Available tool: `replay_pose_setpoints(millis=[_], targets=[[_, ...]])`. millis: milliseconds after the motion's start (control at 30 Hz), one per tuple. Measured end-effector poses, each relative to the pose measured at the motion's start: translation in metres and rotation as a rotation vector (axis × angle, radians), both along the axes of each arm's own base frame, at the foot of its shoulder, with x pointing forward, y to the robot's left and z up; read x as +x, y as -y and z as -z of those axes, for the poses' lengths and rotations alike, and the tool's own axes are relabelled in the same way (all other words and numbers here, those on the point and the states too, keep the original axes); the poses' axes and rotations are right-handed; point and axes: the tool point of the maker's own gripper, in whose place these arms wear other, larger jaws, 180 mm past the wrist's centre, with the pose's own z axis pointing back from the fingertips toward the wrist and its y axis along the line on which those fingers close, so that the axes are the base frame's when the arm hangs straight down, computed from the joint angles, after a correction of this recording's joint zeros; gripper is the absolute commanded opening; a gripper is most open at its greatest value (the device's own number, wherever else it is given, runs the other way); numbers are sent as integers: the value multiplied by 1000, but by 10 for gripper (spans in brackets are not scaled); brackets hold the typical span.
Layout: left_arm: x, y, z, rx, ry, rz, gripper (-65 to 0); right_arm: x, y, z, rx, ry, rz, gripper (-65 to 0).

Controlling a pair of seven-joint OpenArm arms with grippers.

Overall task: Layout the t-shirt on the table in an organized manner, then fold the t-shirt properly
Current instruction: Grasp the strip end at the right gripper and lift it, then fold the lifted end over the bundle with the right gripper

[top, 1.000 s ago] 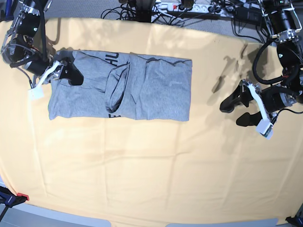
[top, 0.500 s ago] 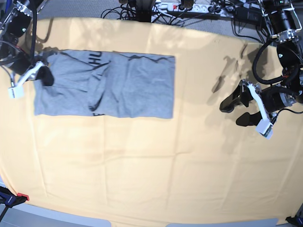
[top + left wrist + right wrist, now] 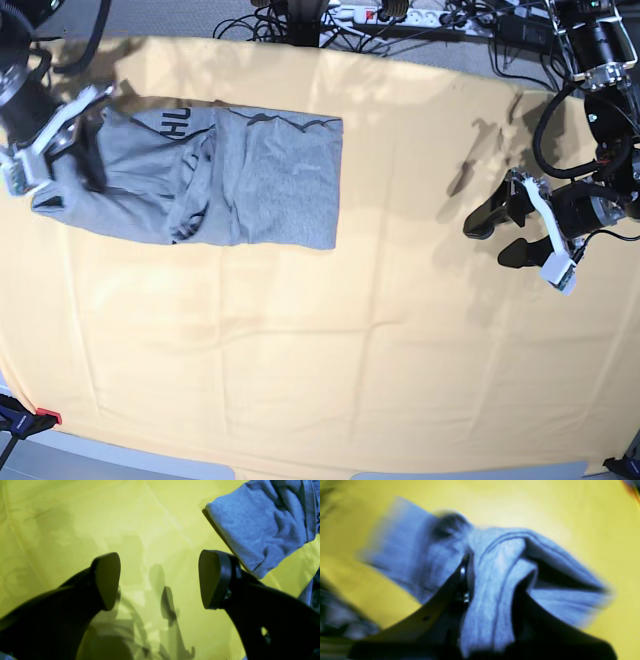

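Grey t-shirt (image 3: 250, 180) bunched, clamped in my right gripper (image 3: 480, 585) | left gripper (image 3: 160, 580) jaws apart over table (image 3: 350, 350)

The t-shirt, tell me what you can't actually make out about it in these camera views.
- Lettering: in the base view the t-shirt is folded over its print, so only a few black letters show.
- Right gripper: in the right wrist view, motion blur and bunched cloth hide the fingertips and how much cloth is pinched.
- Left wrist view: the frame edge cuts the shirt to one end beyond the open left gripper.
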Motion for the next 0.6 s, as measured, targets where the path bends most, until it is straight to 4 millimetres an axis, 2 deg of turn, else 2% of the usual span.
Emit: replay_pose_setpoints(millis=[100, 267, 400, 600], targets=[[0, -1, 0, 2, 1, 0, -158, -5, -13, 8, 66, -35, -19, -650], [0, -1, 0, 2, 0, -1, -158, -7, -76, 5, 217, -31, -213, -650], [0, -1, 0, 2, 0, -1, -158, -5, -128, -1, 253, -19, -405, -650], [-8, -1, 10, 0, -32, -1, -158, 2, -179, -1, 176, 15, -552, -650]])
